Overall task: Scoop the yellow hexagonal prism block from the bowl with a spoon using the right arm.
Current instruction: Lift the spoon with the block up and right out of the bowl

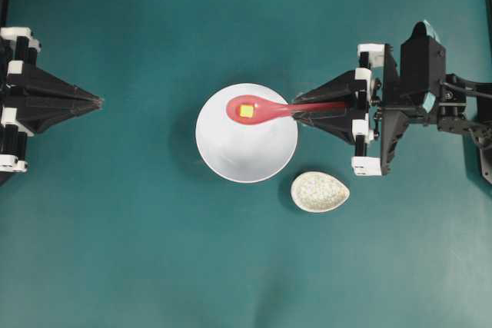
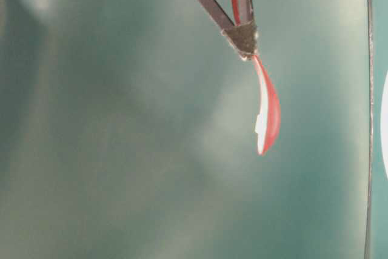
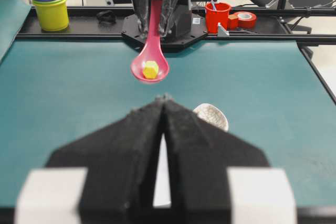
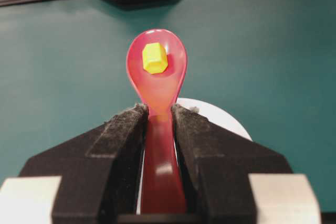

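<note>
Teal tabletop [image 1: 115,251] filled the overhead view, with a black robot arm at each side. On the right, the right arm [image 1: 419,86] reached toward the middle, and its right gripper [image 1: 296,112] had its two pointed fingers [image 4: 121,145] pressed against either side of a spoon's handle, partly open only as wide as that handle. The spoon [image 1: 265,109] was glossy pink-red and stretched out level from the fingertips, its scoop lying over the upper part of a round white bowl [image 1: 246,151]. From the left wrist view, the spoon appeared lifted clear above the table. A tiny yellow block [image 1: 246,110], six-sided, sat inside the scoop, not in the bowl itself. A small speckled oval dish [image 1: 320,191] rested on the table just beside the bowl, lower right of it. At the left edge, the left gripper [image 1: 98,101] pointed inward, well apart from the bowl, fingers pressed together and holding nothing.
</note>
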`<action>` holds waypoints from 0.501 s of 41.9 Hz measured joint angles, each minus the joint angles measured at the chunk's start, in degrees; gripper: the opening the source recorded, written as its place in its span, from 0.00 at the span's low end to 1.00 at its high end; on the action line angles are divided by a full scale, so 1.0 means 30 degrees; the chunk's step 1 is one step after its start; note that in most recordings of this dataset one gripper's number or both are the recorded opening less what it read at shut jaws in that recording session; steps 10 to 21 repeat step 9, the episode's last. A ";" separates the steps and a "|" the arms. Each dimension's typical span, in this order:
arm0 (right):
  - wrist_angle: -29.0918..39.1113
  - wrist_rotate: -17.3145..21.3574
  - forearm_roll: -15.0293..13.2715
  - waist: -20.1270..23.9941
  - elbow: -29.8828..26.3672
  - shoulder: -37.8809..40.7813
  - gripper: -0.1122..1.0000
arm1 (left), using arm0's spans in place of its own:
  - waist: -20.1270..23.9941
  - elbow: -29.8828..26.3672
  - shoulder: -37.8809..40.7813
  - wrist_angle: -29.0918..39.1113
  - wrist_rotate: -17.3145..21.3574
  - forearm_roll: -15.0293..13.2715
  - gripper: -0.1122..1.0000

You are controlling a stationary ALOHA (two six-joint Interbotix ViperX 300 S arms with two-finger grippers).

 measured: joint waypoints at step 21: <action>-0.0059 0.0000 0.0000 0.0029 0.0000 0.0117 0.32 | 0.0000 0.0000 -0.0088 -0.0029 0.0029 0.0000 0.10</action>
